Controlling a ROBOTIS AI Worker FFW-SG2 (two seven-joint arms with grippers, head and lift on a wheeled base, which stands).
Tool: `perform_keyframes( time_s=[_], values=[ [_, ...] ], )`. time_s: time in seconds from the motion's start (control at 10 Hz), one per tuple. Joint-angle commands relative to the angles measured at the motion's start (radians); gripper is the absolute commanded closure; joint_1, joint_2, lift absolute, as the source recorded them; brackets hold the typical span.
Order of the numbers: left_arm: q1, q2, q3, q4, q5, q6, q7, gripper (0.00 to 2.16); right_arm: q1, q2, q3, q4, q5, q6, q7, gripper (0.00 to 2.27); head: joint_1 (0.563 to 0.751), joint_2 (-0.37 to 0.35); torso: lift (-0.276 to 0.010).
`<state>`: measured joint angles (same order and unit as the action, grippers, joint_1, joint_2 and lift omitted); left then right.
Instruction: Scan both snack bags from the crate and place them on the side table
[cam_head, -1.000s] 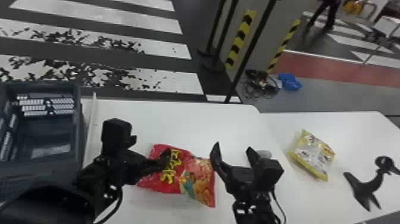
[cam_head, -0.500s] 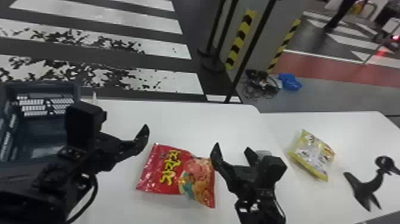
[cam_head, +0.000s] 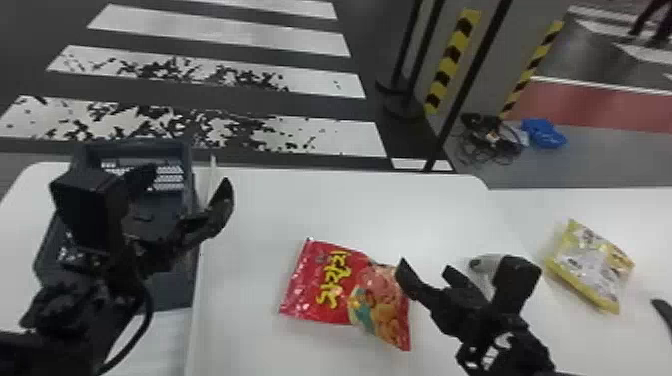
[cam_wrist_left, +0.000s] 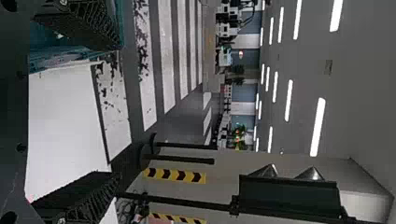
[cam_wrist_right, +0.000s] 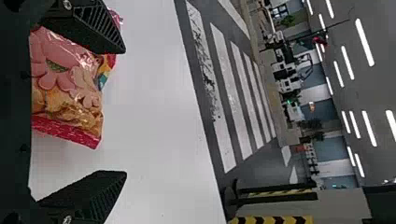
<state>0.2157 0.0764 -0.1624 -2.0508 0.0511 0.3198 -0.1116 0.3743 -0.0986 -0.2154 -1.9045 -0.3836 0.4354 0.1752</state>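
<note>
My left gripper (cam_head: 189, 184), open, is above the dark crate (cam_head: 170, 290); in the left wrist view the gripper (cam_wrist_left: 117, 112) has nothing between its fingers. A red snack bag (cam_head: 320, 285) lies flat on the white table (cam_head: 260, 210). Just right of it my right gripper (cam_head: 425, 269) stands open; in the right wrist view the red bag (cam_wrist_right: 65, 84) is beside one finger of the gripper (cam_wrist_right: 123, 112), not gripped. A yellow snack bag (cam_head: 590, 265) lies on the side table (cam_head: 515, 210) at the right.
A grey-white object (cam_head: 482, 272) sits behind the right gripper, partly hidden. A thin upright panel (cam_head: 212, 175) stands along the crate's right side. Part of a black object (cam_head: 664, 310) shows at the right edge.
My left gripper has withdrawn from the red bag's left part and moved left over the crate. The head view has turned left, bringing more of the crate into view. The red bag stays on the table.
</note>
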Motion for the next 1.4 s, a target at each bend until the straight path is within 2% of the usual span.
perform_keyframes(
  time_s=[0.0,0.2,0.5,0.7,1.3],
  values=[
    [0.024,0.013,0.027,-0.006,0.015,-0.093,-0.002,0.04,-0.015,-0.007,-0.059,-0.030,-0.055,0.168,0.040,0.07,0.695,-0.205,-0.095],
    [0.059,0.023,0.063,-0.005,0.035,-0.182,-0.002,0.06,-0.029,-0.012,-0.108,-0.064,-0.081,0.340,0.082,0.05,0.695,-0.187,-0.095],
    [0.149,0.025,0.118,-0.009,0.075,-0.290,-0.008,0.07,-0.055,-0.010,-0.148,-0.084,-0.101,0.567,0.148,0.05,0.695,-0.157,-0.095],
    [0.191,0.022,0.141,-0.008,0.095,-0.330,-0.008,0.07,-0.072,-0.009,-0.153,-0.082,-0.101,0.644,0.159,0.05,0.695,-0.120,-0.095],
    [0.200,0.016,0.136,0.026,0.108,-0.336,-0.013,0.07,-0.091,-0.006,-0.164,-0.024,-0.090,0.730,0.228,0.05,0.695,-0.088,-0.095]
  ],
)
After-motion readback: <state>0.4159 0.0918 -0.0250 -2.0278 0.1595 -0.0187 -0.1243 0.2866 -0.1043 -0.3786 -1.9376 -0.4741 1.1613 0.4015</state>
